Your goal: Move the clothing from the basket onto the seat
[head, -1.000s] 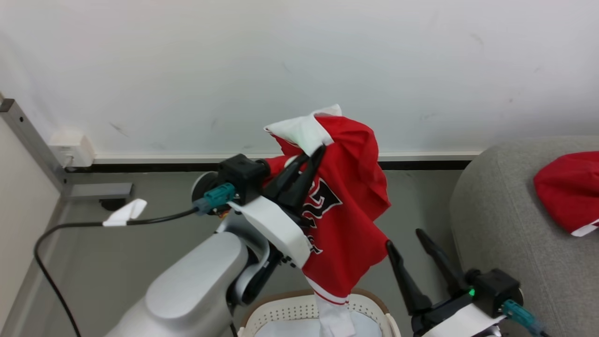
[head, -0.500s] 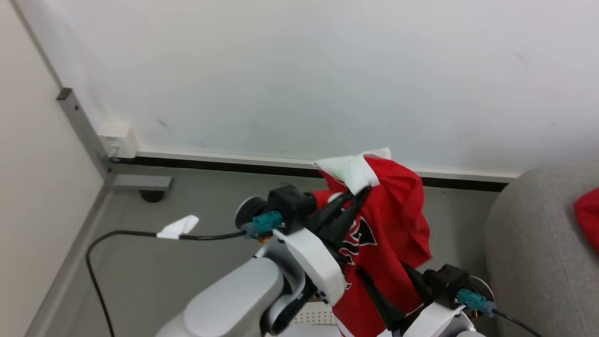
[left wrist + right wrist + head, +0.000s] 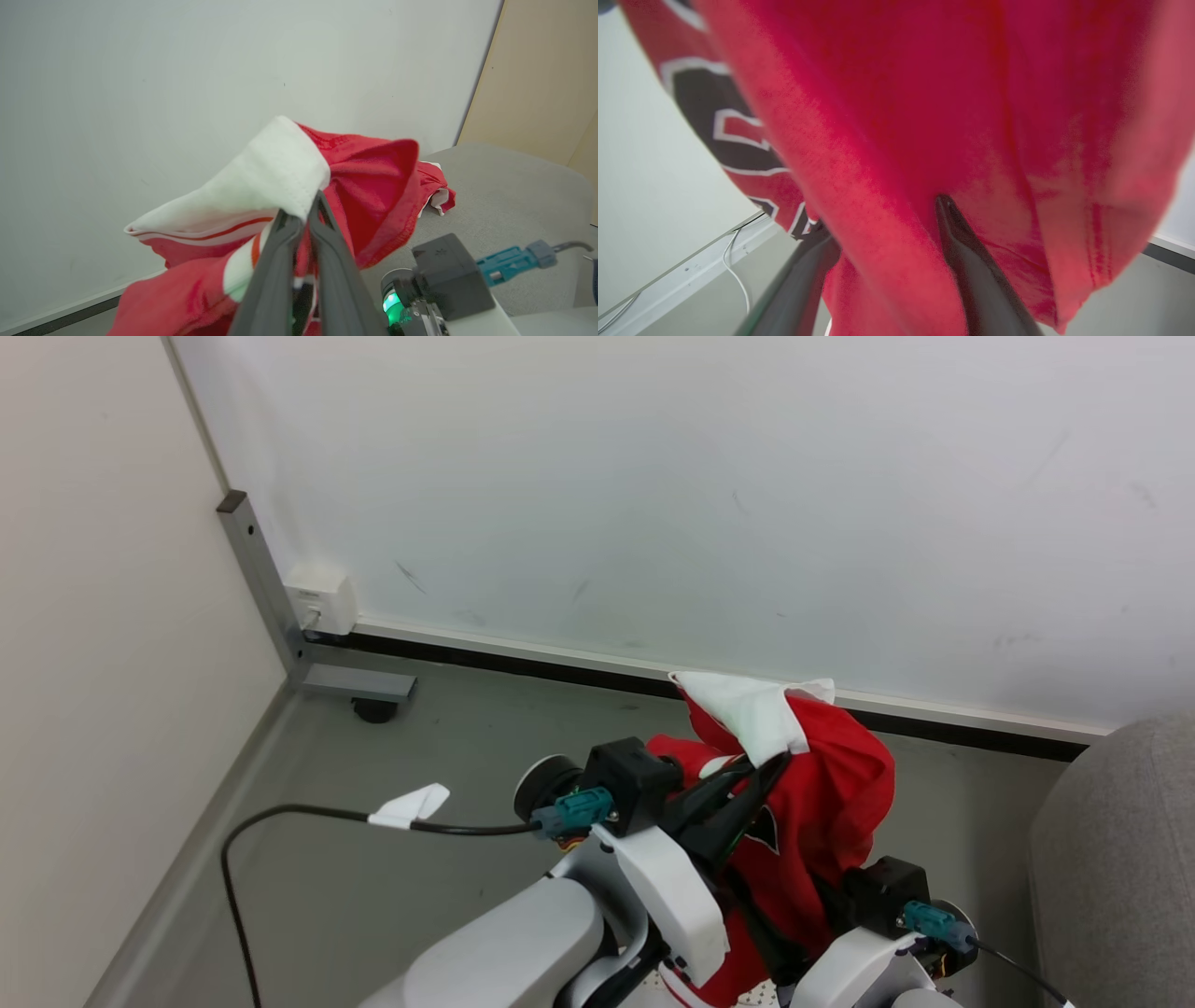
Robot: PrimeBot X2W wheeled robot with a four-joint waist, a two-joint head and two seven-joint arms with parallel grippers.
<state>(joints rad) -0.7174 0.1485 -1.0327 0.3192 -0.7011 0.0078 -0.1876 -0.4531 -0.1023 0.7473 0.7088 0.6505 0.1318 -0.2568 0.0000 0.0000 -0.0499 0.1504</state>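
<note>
My left gripper (image 3: pixel 761 765) is shut on the white-trimmed edge of a red jersey (image 3: pixel 831 803), which it holds up in the air. The left wrist view shows the left gripper (image 3: pixel 303 210) pinching that white band (image 3: pixel 275 172). The jersey's body hangs down over my right gripper (image 3: pixel 882 214), whose fingers stand apart with red cloth draped between them. A second red garment (image 3: pixel 432 186) lies on the grey seat (image 3: pixel 514 186). The seat (image 3: pixel 1120 868) also shows at the right edge of the head view. A speck of the holed white basket (image 3: pixel 761 997) peeks out at the bottom.
A white wall (image 3: pixel 653 504) with a dark baseboard runs close behind. A grey metal post (image 3: pixel 261 579) and a wall socket box (image 3: pixel 322 602) stand in the left corner. A black cable (image 3: pixel 308 817) crosses the grey floor.
The head camera has swung left, so the seat slid to the right edge. My right gripper moved from beside the basket across under the hanging jersey. The left gripper keeps its hold.
</note>
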